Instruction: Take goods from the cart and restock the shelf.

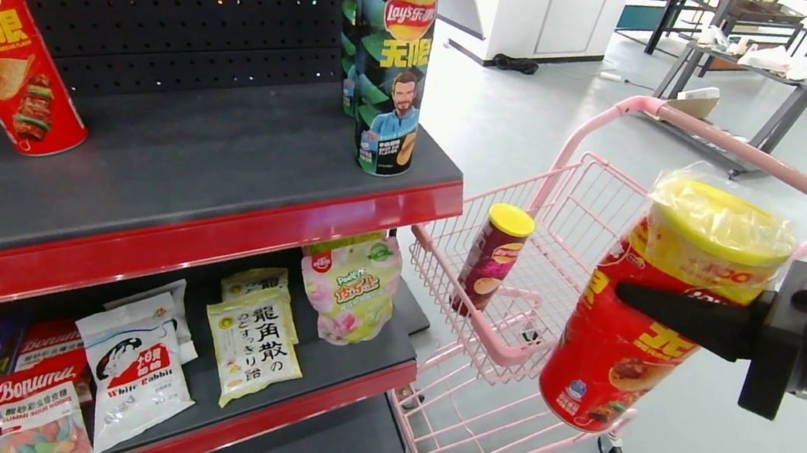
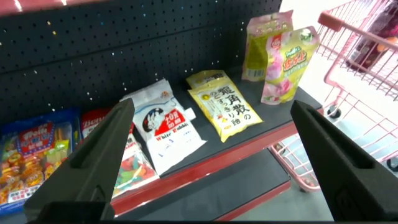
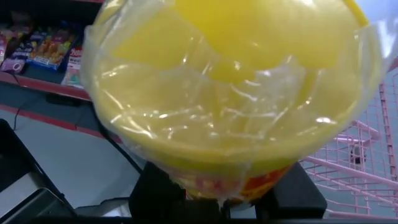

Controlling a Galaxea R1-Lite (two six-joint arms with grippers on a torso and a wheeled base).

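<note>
Midway through a restock, the robot's right gripper [image 1: 643,301] is clamped around a red chip canister [image 1: 625,380] with a yellow lid and a loose plastic overwrap. It holds the canister tilted in the air at the robot's three o'clock, clear of the pink shopping cart [image 1: 608,121] and well apart from the top shelf [image 1: 187,151] at ten o'clock. By the look of it, this can is out of the cart but not yet placed, so the carry and set-down are left to do. Three canisters already stand on the top shelf: a red one [image 1: 3,41] far over at nine o'clock, and a green-and-black one [image 1: 392,61] at twelve with a like can tucked behind it. The cart's upper basket holds one purple canister [image 1: 489,257], leaning at two o'clock, likely the next to go. The left gripper [image 2: 211,162] has its fingers spread wide with nothing in them. It faces the lower shelf [image 2: 267,134], where a white candy bag [image 2: 165,124], a yellow lozenge bag [image 2: 227,106] and green pouches [image 2: 283,59] lie.
</note>
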